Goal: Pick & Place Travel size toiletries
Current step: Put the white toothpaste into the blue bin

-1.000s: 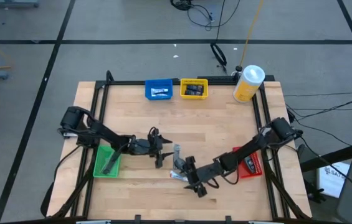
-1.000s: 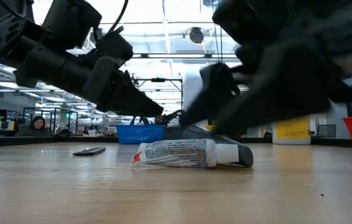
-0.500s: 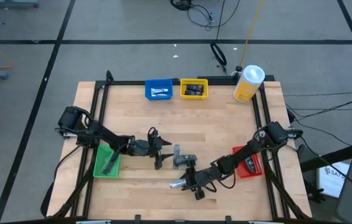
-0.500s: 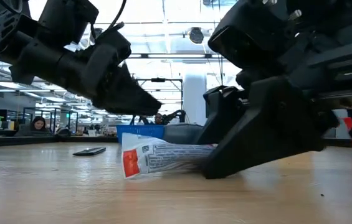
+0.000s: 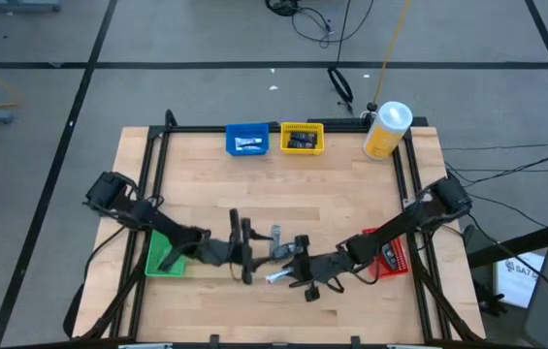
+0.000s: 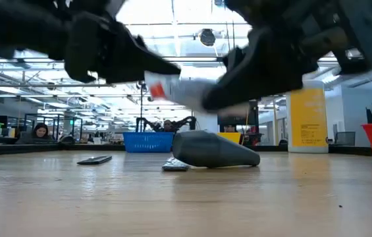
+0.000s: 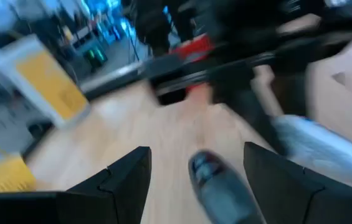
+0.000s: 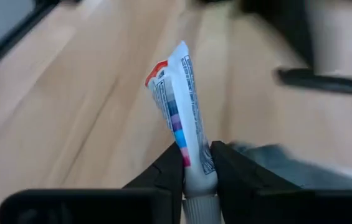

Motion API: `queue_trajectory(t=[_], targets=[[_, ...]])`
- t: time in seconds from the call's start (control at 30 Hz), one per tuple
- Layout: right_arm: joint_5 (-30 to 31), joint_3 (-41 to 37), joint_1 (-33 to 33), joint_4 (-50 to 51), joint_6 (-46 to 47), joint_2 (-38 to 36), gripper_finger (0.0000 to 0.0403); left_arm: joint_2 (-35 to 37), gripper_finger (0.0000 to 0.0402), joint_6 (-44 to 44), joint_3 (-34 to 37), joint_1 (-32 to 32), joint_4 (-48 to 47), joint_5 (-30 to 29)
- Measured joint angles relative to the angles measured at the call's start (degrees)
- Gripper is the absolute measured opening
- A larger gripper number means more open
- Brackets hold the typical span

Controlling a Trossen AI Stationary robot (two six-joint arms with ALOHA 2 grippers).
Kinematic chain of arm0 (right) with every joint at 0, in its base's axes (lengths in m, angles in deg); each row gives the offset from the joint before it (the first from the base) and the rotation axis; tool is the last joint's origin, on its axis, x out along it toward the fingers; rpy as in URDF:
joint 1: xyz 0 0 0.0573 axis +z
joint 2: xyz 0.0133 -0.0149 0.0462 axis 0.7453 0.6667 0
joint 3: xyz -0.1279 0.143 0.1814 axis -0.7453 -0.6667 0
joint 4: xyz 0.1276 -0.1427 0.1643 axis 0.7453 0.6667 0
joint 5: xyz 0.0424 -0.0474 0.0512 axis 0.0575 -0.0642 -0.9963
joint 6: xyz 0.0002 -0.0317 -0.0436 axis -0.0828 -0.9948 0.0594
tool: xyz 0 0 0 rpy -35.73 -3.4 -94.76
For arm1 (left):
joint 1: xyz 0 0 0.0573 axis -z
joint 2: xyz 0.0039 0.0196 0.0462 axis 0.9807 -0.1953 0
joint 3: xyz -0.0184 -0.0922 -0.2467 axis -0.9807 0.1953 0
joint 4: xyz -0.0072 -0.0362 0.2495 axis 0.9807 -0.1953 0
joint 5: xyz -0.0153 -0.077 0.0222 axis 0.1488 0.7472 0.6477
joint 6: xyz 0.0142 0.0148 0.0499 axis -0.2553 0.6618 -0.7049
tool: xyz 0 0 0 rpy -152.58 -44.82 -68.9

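— Near the front middle of the wooden table (image 5: 351, 208), what did we find?

— We found the right gripper (image 8: 194, 171) pinched tight on a white tube (image 8: 179, 112), soft and flattened, with small print, coloured blocks and a red tip at its crimped end. In the low view that tube (image 6: 176, 89) hung clear above the boards, held between dark, blurred fingers.

— And the left gripper (image 5: 244, 254)?

— We saw it close beside the right one, its two blunt, matte black fingers (image 7: 123, 183) spread apart with nothing between them. Ahead of them lay a grey pouch (image 7: 216, 183), rounded and smooth.

— Where did that pouch rest?

— On the planks, under both grippers; from table height we saw the grey pouch (image 6: 215, 150) as a tapered, teardrop-like lump, with a small flat sachet (image 6: 174, 164) just beside it and a thin dark strip (image 6: 94, 160) lying apart.

— And the bins?

— We noted ribbed plastic baskets: a blue bin (image 5: 247, 140) and a yellow bin (image 5: 302, 138) at the far edge, a green bin (image 5: 167, 254) by the left arm, a red bin (image 5: 388, 254) by the right.
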Motion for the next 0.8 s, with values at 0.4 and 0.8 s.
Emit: queue_trajectory(t=[0.4, 0.8], targets=[[5.2, -8.3, -0.7, -1.3, 3.9, -9.9, 0.0062, 0.0, 0.025, -5.6, -3.0, 4.2, -0.1, 1.0], [6.1, -9.7, -2.2, -7.5, 0.6, -10.6, 0.0064, 0.0, 0.025, 24.5, -3.5, -3.8, -1.3, 9.1]])
